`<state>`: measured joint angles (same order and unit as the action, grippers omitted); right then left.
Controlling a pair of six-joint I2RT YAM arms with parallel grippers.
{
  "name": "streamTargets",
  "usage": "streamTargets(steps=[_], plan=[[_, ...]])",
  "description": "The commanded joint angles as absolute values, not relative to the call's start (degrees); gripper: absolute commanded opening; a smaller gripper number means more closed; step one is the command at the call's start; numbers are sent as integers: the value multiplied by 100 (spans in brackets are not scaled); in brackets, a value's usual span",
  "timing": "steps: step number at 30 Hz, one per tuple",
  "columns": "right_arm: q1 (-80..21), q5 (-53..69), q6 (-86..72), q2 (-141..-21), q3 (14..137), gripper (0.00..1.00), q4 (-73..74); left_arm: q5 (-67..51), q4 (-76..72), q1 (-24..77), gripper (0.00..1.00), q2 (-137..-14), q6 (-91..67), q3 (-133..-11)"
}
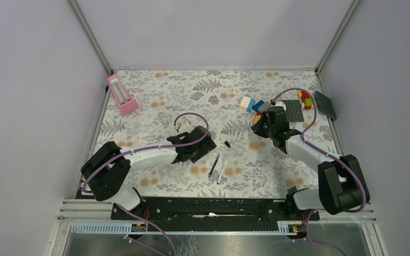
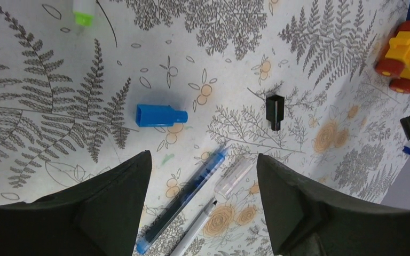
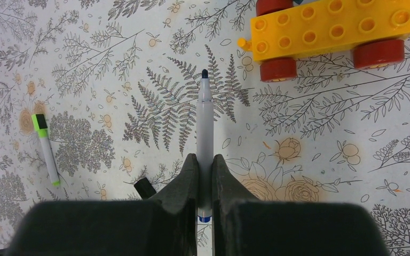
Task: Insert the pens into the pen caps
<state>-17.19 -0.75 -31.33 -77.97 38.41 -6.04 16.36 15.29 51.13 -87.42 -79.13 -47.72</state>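
Clamped in the right gripper (image 3: 205, 160), a white pen (image 3: 205, 117) loses its rear end between the fingers, which also cover part of the black cap (image 3: 145, 186) beside it. In the left wrist view, a second white pen (image 2: 195, 228) below that cap runs off the bottom edge; a green-tipped pen (image 2: 83, 13), well left of it, is cut at the top.
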Motion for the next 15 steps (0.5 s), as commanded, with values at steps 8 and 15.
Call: streamTargets(steps=[8,15], plan=[[-1670,174,-3046,-7920,4140,0,-642,1907,1089,4931,73,-9056,-7792,-4772],[-1653,202,-3049,-7935,4141,0,-642,2024,978,4913,68,-9216,-7659,-4764]])
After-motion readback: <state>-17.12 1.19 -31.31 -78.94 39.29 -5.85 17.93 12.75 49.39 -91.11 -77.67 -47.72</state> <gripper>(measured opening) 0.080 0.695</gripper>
